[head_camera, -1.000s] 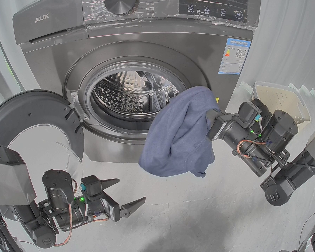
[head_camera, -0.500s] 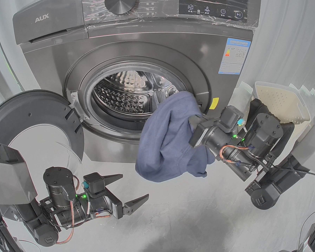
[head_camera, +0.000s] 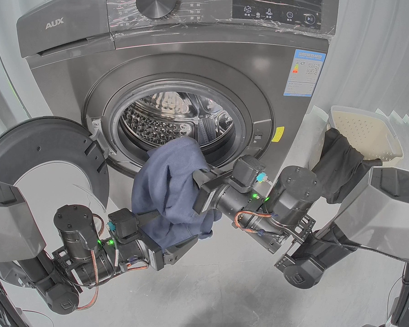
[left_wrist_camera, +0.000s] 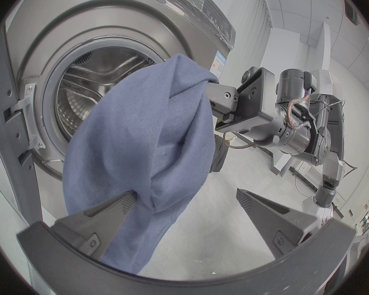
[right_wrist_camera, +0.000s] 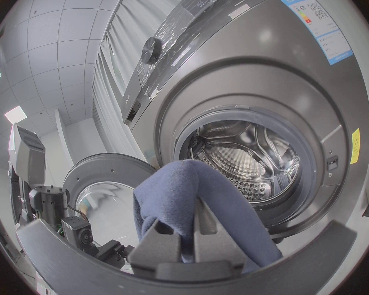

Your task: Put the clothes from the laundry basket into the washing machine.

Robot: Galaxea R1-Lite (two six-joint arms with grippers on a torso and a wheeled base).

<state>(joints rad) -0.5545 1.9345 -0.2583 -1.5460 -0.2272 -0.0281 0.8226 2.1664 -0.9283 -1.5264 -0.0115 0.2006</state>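
Hanging from the clamped right claw (right_wrist_camera: 187, 232), the blue garment (head_camera: 166, 182) sits just outside the washing machine (head_camera: 168, 60) drum (head_camera: 168, 119) (seemingly empty); the left claw (left_wrist_camera: 188, 214) gapes wide beneath; one dark garment (head_camera: 338, 164) drapes the laundry basket (head_camera: 372, 128).

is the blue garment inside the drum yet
No, the blue garment hangs outside the washing machine, in front of its open door ring, pinched by the right gripper.

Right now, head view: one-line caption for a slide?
Right gripper holds a blue garment before the open washing machine; open left gripper at its lower folds.
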